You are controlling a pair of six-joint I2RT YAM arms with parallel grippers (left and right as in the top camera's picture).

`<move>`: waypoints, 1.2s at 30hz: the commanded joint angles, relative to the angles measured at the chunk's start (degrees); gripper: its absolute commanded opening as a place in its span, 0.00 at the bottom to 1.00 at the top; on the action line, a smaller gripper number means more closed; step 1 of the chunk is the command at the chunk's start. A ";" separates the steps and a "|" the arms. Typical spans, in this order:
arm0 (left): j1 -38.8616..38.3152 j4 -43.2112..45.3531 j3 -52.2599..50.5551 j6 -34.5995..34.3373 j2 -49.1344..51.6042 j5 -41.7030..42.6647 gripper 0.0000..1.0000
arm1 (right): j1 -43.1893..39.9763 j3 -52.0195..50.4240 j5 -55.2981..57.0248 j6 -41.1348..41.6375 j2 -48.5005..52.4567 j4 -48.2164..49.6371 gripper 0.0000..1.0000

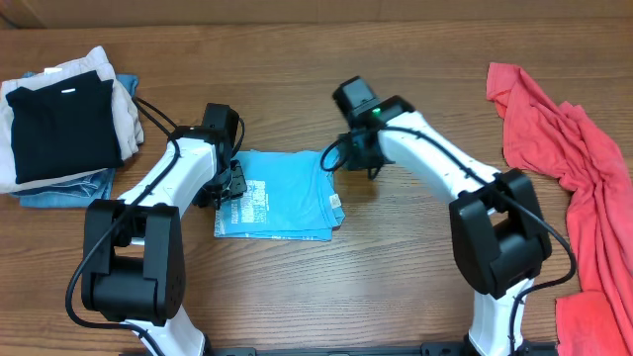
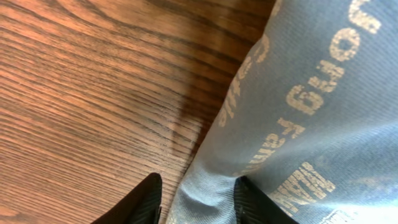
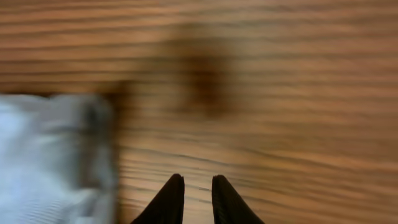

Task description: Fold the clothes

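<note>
The T-shirt (image 1: 287,193) is laid folded into a flat rectangle at the middle of the table (image 1: 396,287). Its long axis runs left to right, and the lettering (image 1: 253,201) is carried on its left part. The left gripper (image 2: 198,186) is placed over the shirt's left edge, fingers (image 2: 146,200) apart with the folded edge between them. Whether the cloth is pinched cannot be told. The right gripper (image 3: 198,186) is held above bare wood just beyond the shirt's far right corner, its fingers set close together with a narrow gap and nothing between them. A red cloth is spread loose along the right edge. A pile of folded clothes (image 1: 59,119) is seen at the far left.
</note>
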 commanded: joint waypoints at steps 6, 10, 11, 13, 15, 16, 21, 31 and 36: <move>0.17 -3.56 -0.94 1.18 0.17 0.70 0.36 | 0.28 0.72 -8.50 -1.09 -0.07 -5.38 0.20; 0.04 -6.23 0.92 1.16 -3.61 1.55 0.36 | 0.33 0.72 -12.68 -1.14 -2.21 -7.26 0.20; -0.04 -6.62 1.46 1.33 -5.31 1.55 0.36 | 0.33 0.72 -13.18 -1.14 -3.10 -7.63 0.21; -0.09 -6.73 2.19 2.08 -9.18 1.84 0.36 | 0.33 0.72 -13.31 -1.16 -5.16 -8.74 0.21; -0.09 -5.92 2.60 2.54 -13.55 1.90 0.38 | 0.33 0.72 -13.33 -2.05 -7.30 -10.23 0.23; -0.09 -4.57 2.62 3.13 -15.91 1.90 0.39 | 0.33 0.72 -13.35 -2.23 -8.22 -11.21 0.24; -0.09 8.20 2.62 9.60 -19.74 3.08 0.53 | 1.27 0.72 -19.91 -2.43 -9.81 -16.15 0.26; 0.07 21.53 2.60 16.44 -6.36 13.66 0.53 | 7.28 0.66 -27.26 -1.97 -9.31 -14.40 0.27; 0.07 20.26 2.60 17.25 0.04 14.47 0.53 | 8.57 0.63 -27.30 -1.66 -7.39 -13.46 0.29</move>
